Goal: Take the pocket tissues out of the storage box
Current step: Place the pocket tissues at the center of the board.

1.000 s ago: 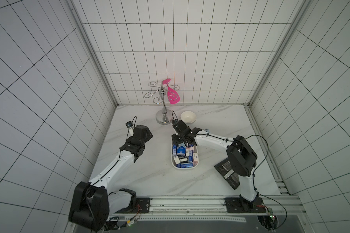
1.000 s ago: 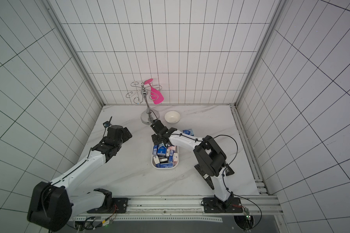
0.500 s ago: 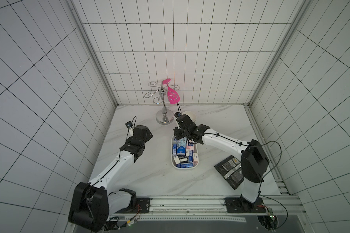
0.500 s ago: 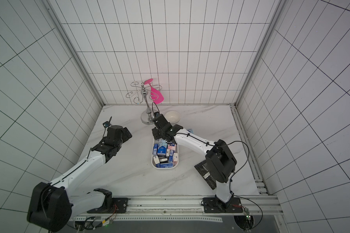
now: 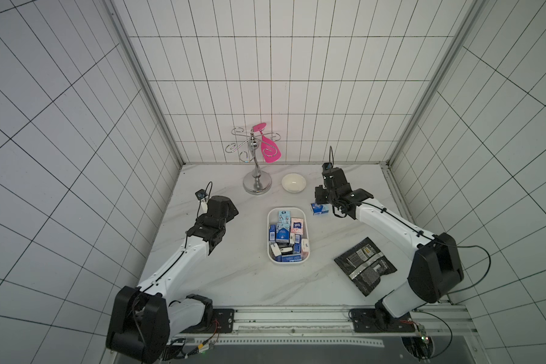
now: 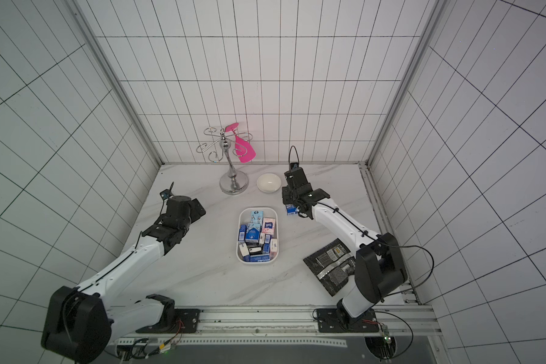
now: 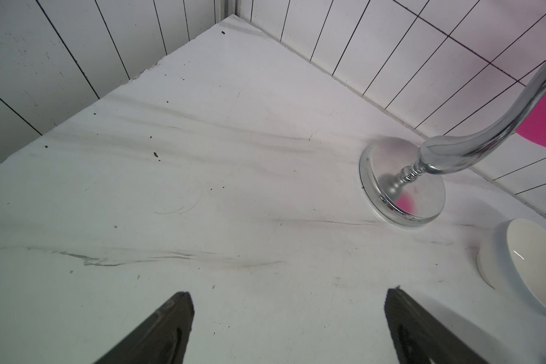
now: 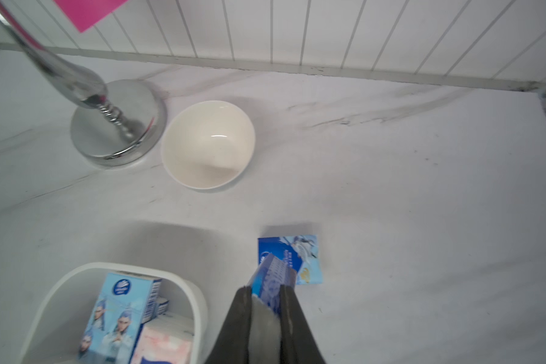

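the white storage box sits mid-worktop, rounded corners, long side running front to back. it's crammed with pocket tissues: light blue, dark blue, black and pale pink, some flat, some on edge. just off its far right corner a loose packet, blue with printed figures, lies flat on the worktop. over it hangs a tilted held packet, pinched in the jaws of the right gripper.

The white storage box holds blue and pale pink pocket tissues (some with printed figures). The table is grey-veined white.
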`<move>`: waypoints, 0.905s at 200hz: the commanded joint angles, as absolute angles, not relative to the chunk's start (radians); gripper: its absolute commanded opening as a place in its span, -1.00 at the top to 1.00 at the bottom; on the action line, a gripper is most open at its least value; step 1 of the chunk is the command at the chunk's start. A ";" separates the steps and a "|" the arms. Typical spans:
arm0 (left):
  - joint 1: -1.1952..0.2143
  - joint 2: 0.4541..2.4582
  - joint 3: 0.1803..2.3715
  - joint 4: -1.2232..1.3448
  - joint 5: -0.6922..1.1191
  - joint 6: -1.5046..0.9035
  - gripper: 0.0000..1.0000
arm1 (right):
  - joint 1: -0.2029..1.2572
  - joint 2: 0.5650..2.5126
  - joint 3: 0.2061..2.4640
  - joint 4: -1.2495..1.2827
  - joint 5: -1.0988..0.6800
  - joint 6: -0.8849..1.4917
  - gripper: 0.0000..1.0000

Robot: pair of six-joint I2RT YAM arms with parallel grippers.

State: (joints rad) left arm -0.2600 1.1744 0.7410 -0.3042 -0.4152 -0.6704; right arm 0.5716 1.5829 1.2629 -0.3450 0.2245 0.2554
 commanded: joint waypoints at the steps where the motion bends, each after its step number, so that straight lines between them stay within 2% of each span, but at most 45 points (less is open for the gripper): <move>1: -0.259 1.160 0.740 -0.299 -0.405 -0.674 -0.96 | 0.486 1.582 1.215 -0.408 0.299 0.236 0.85; 37: -0.261 1.154 0.737 -0.293 -0.393 -0.671 -0.97 | 0.401 1.676 1.237 -0.450 0.383 0.193 0.85; 91: -0.260 1.148 0.741 -0.298 -0.399 -0.661 -0.96 | 0.394 1.924 1.435 -0.543 0.471 0.107 0.85; 116: -0.260 1.141 0.740 -0.295 -0.399 -0.660 -0.96 | 0.397 1.976 1.483 -0.544 0.473 0.079 0.84; 181: -0.259 1.154 0.739 -0.293 -0.408 -0.658 -0.96 | 0.404 2.037 1.540 -0.534 0.331 0.069 0.40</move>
